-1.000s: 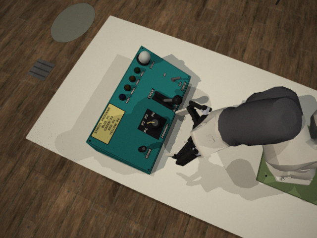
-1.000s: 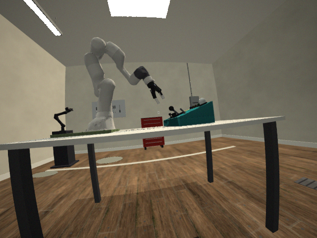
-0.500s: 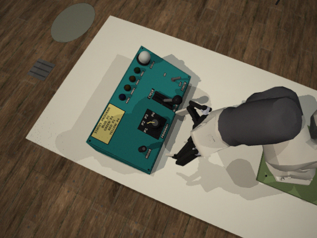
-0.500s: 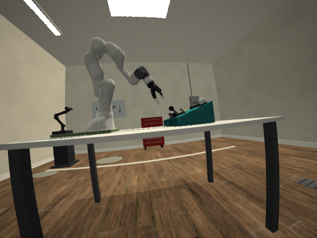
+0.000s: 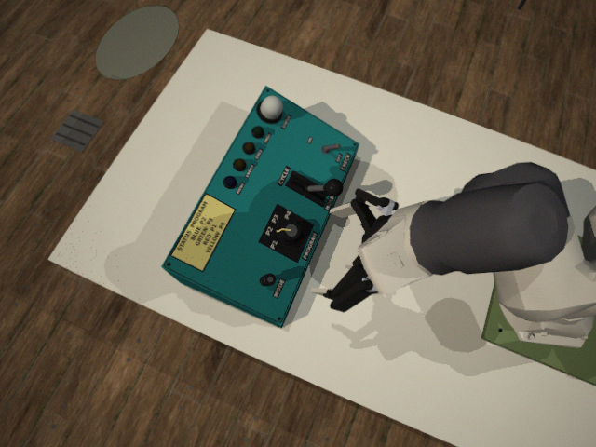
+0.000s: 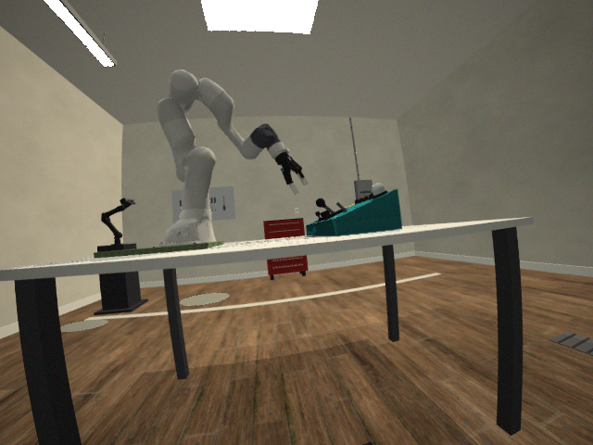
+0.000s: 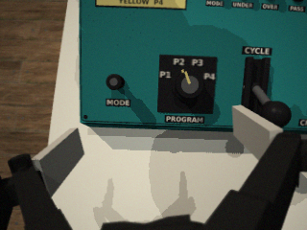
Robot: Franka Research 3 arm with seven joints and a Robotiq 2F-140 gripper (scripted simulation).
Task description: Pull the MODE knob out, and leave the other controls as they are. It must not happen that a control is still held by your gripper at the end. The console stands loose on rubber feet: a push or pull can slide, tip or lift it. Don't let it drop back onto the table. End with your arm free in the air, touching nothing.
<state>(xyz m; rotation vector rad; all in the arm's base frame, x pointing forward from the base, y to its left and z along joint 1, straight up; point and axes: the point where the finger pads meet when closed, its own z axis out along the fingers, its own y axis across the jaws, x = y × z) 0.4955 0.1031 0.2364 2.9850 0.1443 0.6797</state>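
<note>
While the gripper (image 5: 331, 250) is hanging above the table (image 5: 144, 192) just off the console's (image 5: 225, 269) near edge, its fingers are standing fully spread and gripping nothing. In the wrist view the MODE knob (image 7: 114, 81) is sitting ahead of the fingers and toward the left-hand pad (image 7: 59, 155), low on the teal panel near its corner, well apart from both fingertips. The PROGRAM selector (image 7: 189, 87) is lying straight ahead between the two pads, and the CYCLE lever (image 7: 274, 111), with its black ball handle, is appearing right behind the right-hand pad (image 7: 254, 129), apparently very close to it.

Judging from this, the pull is already over: the knob is standing out, and the open hand is clear of it and next needs to move away.

Several things could go wrong. With the fingers so wide, a sideways shift or a descent could be brushing the CYCLE lever or twisting the PROGRAM selector, altering controls meant to stay put. The knob is small and short, so a shallow pinch could be slipping off. Because the console is resting loose on its feet, a knock from the hand could be sliding, tipping or lifting the whole box.
</note>
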